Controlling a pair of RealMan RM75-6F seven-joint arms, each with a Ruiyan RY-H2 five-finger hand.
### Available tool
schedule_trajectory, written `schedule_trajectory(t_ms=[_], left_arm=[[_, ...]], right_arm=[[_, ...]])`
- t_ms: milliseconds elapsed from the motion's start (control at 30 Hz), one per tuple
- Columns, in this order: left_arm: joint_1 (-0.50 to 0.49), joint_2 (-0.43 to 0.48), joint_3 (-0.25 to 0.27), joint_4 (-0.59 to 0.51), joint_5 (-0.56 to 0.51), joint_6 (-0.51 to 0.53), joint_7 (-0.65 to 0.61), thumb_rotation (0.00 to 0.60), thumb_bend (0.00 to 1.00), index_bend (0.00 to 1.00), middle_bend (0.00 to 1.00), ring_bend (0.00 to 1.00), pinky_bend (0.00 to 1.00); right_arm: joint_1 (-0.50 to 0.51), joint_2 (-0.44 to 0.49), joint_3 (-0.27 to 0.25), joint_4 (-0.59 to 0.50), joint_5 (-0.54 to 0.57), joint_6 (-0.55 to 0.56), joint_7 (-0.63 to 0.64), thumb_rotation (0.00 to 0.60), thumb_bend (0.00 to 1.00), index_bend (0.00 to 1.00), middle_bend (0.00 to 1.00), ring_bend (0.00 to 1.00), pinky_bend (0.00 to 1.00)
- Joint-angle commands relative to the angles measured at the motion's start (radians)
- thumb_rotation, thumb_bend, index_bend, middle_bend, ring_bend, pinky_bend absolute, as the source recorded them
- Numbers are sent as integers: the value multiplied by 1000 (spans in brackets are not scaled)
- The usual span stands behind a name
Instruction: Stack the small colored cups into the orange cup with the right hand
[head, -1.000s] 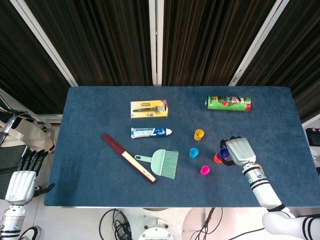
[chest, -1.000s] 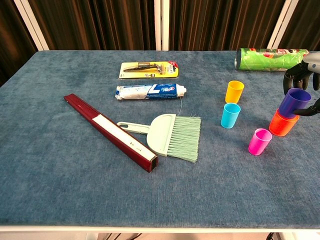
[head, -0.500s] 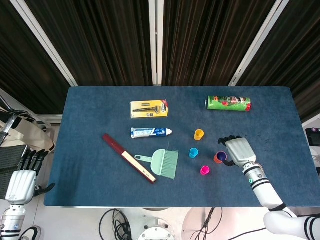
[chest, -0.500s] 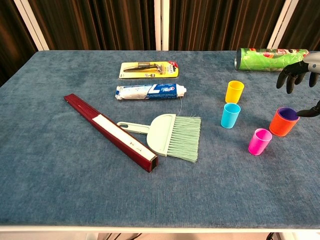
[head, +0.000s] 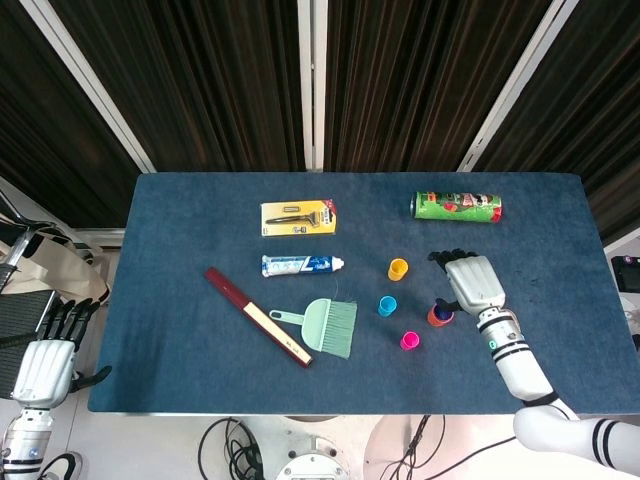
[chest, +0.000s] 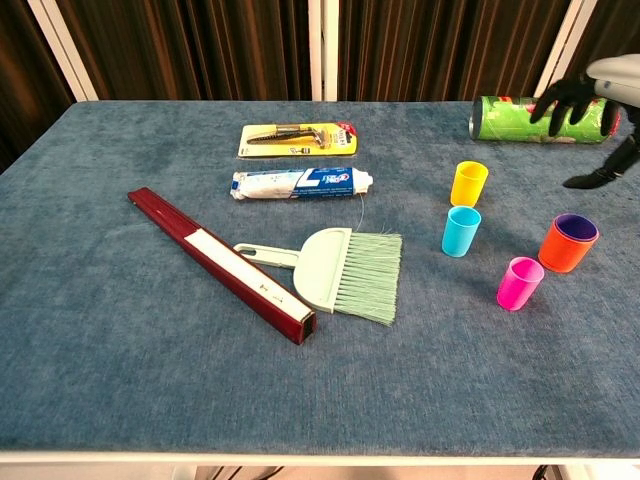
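Note:
The orange cup (chest: 567, 244) stands at the table's right with a purple cup (chest: 576, 226) nested inside it; in the head view the orange cup (head: 437, 316) shows just below my right hand. My right hand (head: 470, 281) (chest: 590, 100) is raised above and behind it, fingers spread, holding nothing. A pink cup (chest: 520, 283) (head: 410, 341), a blue cup (chest: 461, 231) (head: 387, 306) and a yellow cup (chest: 468, 184) (head: 398, 269) stand upright to the left of the orange one. My left hand (head: 45, 365) hangs off the table's left edge, holding nothing.
A green can (chest: 535, 118) lies on its side at the back right, behind my right hand. A boxed razor (chest: 296, 140), a toothpaste tube (chest: 300, 182), a green hand brush (chest: 340, 270) and a long dark red box (chest: 222, 264) lie on the blue table (chest: 120, 360).
The purple cup went from my right hand's grip into the orange cup. The hand let go, spread its fingers and rose up and back toward the green can.

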Motion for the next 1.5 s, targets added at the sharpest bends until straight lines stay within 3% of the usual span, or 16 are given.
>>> schedule_trajectory(t_ms=[33,200,467,767,1167,1500], left_arm=[[1,2,1,-1,0,0,0,600,110,99,57,0,4],[4,3,2,5,-4,0,-11,600,110,99,57,0,5],[4,0,5,18,-3,-3,-25,600,110,99,57,0,4],[11,7,7,22,4,11,-27,600,110,99,57,0,4],[13,15,5,24,4,16,-35,600,110,99,57,0,5],[10,16,5,24,3,9,-38,600,110,99,57,0,5]], right_arm=[[84,-59,37,73,132,-65,-102,600,96,230,287,244,408],[168,-145,53,167,273,-105,-194,600,96,195,263,245,411],[246,-251,48,255,327,-109,-256,600,95,182,262,252,431],[304,-310,34,313,432,-121,-332,600,97,201,315,276,439],[329,-362,16,364,452,-89,-357,600,161,419,440,373,476],[329,-369,11,376,456,-78,-364,600,163,431,445,374,476]])
